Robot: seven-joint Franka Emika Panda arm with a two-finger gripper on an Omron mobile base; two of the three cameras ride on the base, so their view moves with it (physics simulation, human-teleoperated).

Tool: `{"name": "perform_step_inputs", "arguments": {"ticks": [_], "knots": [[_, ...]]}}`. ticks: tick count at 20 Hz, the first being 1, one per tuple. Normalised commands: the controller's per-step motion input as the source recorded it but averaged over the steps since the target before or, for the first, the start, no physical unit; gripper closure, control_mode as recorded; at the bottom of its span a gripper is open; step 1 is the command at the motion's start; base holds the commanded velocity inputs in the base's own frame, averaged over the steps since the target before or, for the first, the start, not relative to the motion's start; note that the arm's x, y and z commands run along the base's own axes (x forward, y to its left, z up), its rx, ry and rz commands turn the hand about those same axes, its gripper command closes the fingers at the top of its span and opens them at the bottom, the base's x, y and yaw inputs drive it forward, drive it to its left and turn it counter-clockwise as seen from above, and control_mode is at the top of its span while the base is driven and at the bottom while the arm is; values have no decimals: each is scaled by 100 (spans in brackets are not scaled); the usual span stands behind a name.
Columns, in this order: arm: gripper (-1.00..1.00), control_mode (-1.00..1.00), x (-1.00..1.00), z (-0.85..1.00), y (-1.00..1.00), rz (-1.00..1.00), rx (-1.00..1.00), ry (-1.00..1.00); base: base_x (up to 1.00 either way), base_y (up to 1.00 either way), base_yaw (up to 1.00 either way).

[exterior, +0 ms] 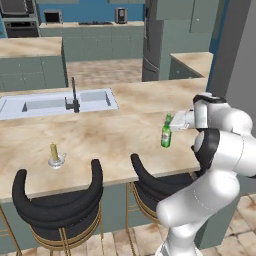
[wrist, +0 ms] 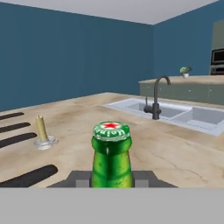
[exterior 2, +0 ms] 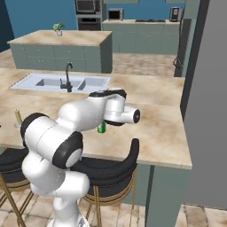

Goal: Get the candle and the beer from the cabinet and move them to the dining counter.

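Marble dining counter (exterior: 100, 135): hand view alone reveals beer (wrist: 111, 153) cap

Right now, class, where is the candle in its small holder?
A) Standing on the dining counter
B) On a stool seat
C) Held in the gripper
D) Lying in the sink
A: the candle stands upright on the dining counter, apart from the beer that the gripper holds.

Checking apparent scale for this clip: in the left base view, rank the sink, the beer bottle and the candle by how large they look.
1. Sink: clearly largest, spanning much of the dining counter.
2. Beer bottle: taller than the candle.
3. Candle in its dish holder: smallest, though only somewhat smaller than the bottle.
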Motion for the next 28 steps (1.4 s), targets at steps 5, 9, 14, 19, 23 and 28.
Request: {"name": "perform_step_inputs", "arguments": {"ticks": [5, 9, 14, 19, 23, 28], "knots": [[100, -100, 11, -37, 0, 0, 0, 0, 0, 0, 0], [100, -100, 11, -36, 0, 0, 0, 0, 0, 0, 0], [100, -100, 9, -37, 0, 0, 0, 0, 0, 0, 0], [100, -100, 7, -33, 0, 0, 0, 0, 0, 0, 0], [100, -100, 2, -29, 0, 0, 0, 0, 0, 0, 0], [100, -100, 0, -19, 0, 0, 0, 0, 0, 0, 0]]}}
